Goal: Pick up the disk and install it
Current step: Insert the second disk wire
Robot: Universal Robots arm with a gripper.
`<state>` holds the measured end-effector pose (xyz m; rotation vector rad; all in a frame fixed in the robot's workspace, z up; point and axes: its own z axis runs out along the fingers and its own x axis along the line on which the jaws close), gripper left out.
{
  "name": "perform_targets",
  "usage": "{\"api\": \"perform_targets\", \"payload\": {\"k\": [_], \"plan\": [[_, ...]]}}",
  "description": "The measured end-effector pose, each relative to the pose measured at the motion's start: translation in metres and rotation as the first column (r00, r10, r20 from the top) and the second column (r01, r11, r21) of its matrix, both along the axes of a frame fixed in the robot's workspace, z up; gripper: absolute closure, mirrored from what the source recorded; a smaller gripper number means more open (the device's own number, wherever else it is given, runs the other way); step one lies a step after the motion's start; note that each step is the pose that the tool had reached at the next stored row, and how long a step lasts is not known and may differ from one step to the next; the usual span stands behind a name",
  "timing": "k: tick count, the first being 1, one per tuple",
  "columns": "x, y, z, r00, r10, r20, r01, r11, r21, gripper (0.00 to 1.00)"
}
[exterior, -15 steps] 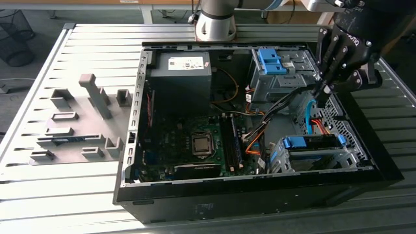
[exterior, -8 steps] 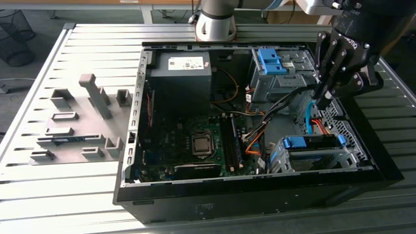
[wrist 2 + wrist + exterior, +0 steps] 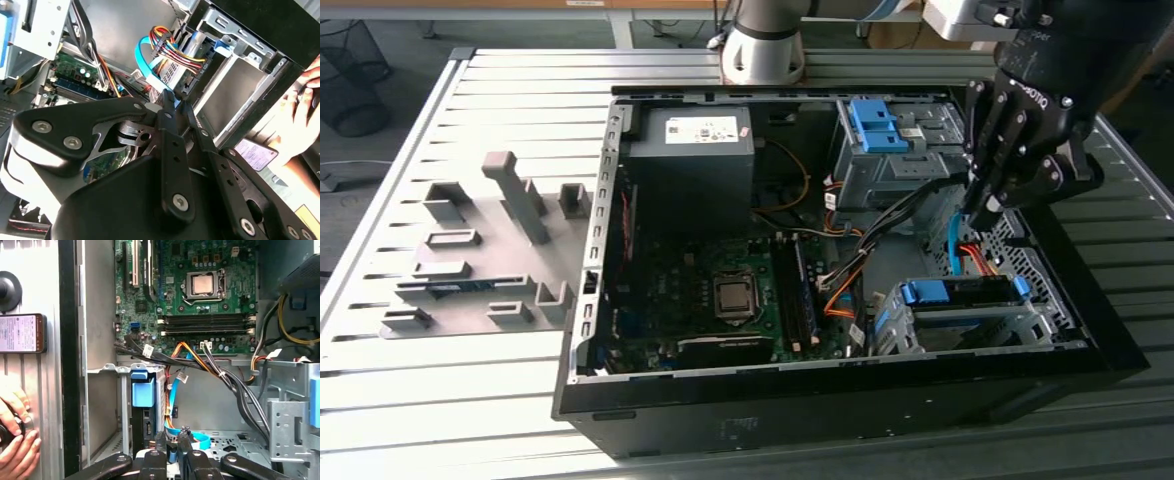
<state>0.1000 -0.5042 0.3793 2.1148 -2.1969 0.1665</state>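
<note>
Here, the gripper [image 3: 983, 210] hangs inside the open computer case [image 3: 720, 425], at about three o'clock in the exterior view, just above the drive cage [image 3: 961, 325] — its black fingers [image 3: 172, 145] drawn nearly together. The disk [image 3: 963, 292] sits already slotted in that cage, at roughly four o'clock, its blue tab facing up among the orange and blue cables. In the first wrist view the disk's blue tab [image 3: 143, 390] stands just beyond the fingertips, and a person's hand [image 3: 15, 440] rests on the table outside the case wall, near a phone [image 3: 22, 333].
</note>
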Motion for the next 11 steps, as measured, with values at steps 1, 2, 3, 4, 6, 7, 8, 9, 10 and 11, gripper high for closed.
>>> {"api": "perform_targets", "payload": {"k": [1,2,3,4,6,7,8,9,10,11], "plan": [[0.0000,0.0000,-0.0011,1.0000,0.000,-0.0001,0.000,1.0000,-0.0045,0.76],[0.0001,0.0000,-0.0022,1.0000,0.000,0.0000,0.000,1.0000,-0.0085,0.76],[0.0002,0.0001,-0.0033,1.0000,0.000,0.0000,0.000,0.9999,-0.0131,0.76],[0.0002,0.0002,-0.0043,1.0000,0.000,0.0000,0.000,0.9998,-0.0180,0.76],[0.0003,0.0002,-0.0065,1.0000,0.000,0.0000,0.000,0.9997,-0.0232,0.77],[0.0003,0.0002,-0.0070,1.0000,0.000,0.0000,0.000,0.9997,-0.0247,0.77],[0.0003,0.0002,-0.0073,1.0000,0.000,0.0000,0.000,0.9997,-0.0254,0.84],[0.0002,0.0002,-0.0076,1.0000,0.000,0.0000,0.000,0.9997,-0.0255,0.84],[0.0002,0.0000,-0.0081,1.0000,0.000,0.0000,0.000,0.9997,-0.0253,0.84],[0.0002,-0.0006,-0.0085,1.0000,0.000,0.0001,0.000,0.9997,-0.0244,0.84]]}}
